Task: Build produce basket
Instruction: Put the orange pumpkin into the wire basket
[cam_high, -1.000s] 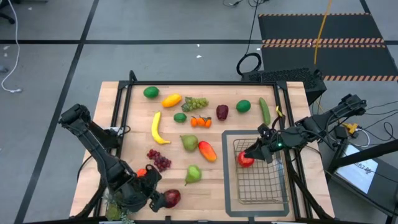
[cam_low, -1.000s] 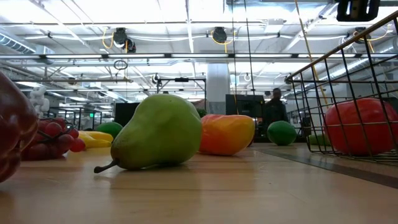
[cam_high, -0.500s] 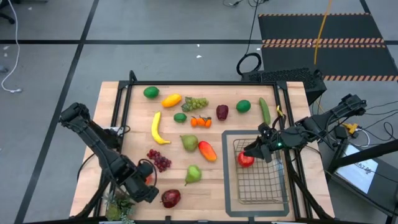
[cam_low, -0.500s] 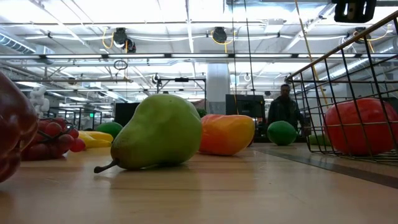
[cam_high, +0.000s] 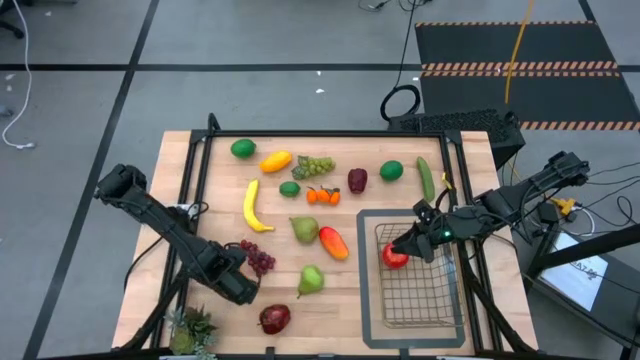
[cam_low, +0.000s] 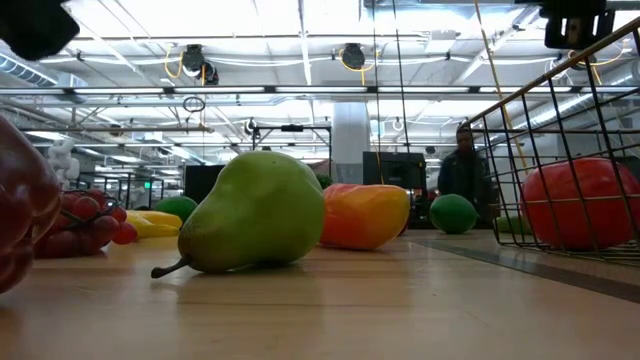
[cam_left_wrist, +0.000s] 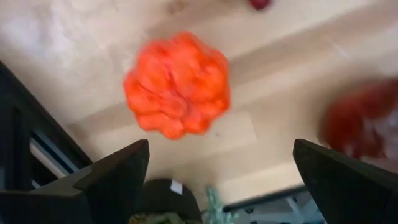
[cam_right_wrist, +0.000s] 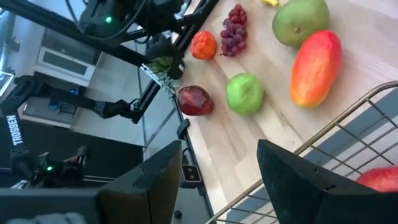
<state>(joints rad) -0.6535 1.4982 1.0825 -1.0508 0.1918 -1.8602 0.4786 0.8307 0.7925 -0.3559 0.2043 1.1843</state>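
From above, the left pincer (cam_high: 232, 283) hangs over the near-left part of the bench (cam_high: 345, 305), its fingers spread wide and empty, between the red grapes (cam_high: 256, 257) and a dark red apple (cam_high: 274, 318). The right pincer (cam_high: 412, 243) sits at the far rim of the wire basket (cam_high: 418, 290), half open over a red fruit (cam_high: 395, 256) that lies inside; whether it grips that fruit I cannot tell. The other produce is scattered across the bench: a banana (cam_high: 253, 206), a green pear (cam_high: 311, 280), a mango (cam_high: 333, 241), limes, green grapes and a cucumber (cam_high: 426, 178).

At bench level, the pear (cam_low: 260, 212) lies on its side, stalk toward the camera, with the mango (cam_low: 365, 214) behind it and the red fruit (cam_low: 580, 202) behind the basket mesh (cam_low: 530, 130). A person stands far off in the room.

The left wrist view shows a small ribbed orange fruit (cam_left_wrist: 177, 84) on the wood below the open fingers (cam_left_wrist: 115, 180).

The right wrist view looks past its fingers (cam_right_wrist: 152, 180) to the pear, mango and apple.

These toys look light, hard and smooth, so likely to roll or slip; the orange one is best pinched across its widest part, along the ribs.
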